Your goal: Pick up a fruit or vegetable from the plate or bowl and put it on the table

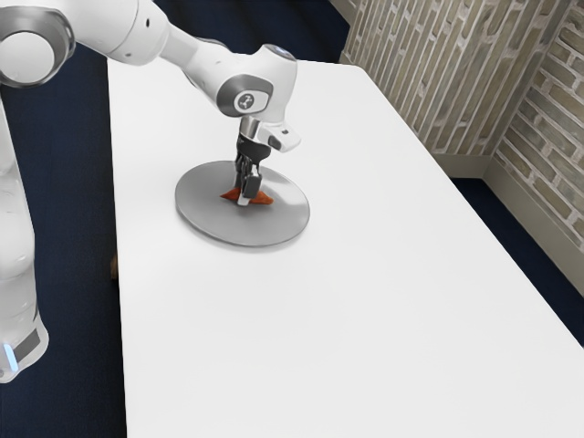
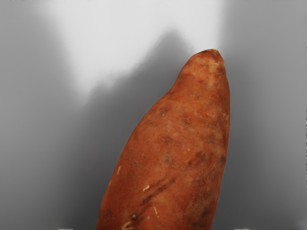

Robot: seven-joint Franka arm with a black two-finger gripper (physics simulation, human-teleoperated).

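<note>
My gripper points down over the round grey plate in the exterior view, low at the middle of an orange-brown sweet potato. The potato lies on the plate and sticks out on both sides of the near finger, which hides its middle. In the wrist view the sweet potato runs up from the lower edge to its narrow tip, over the plate. Slivers of the gripper's fingertips stand wide apart at the lower edge, one on each side of the potato, with gaps beside it.
The long white table extends around the plate and toward the exterior view's bottom. A brick wall rises beyond the table at the exterior view's right. Dark blue floor shows along the table's sides.
</note>
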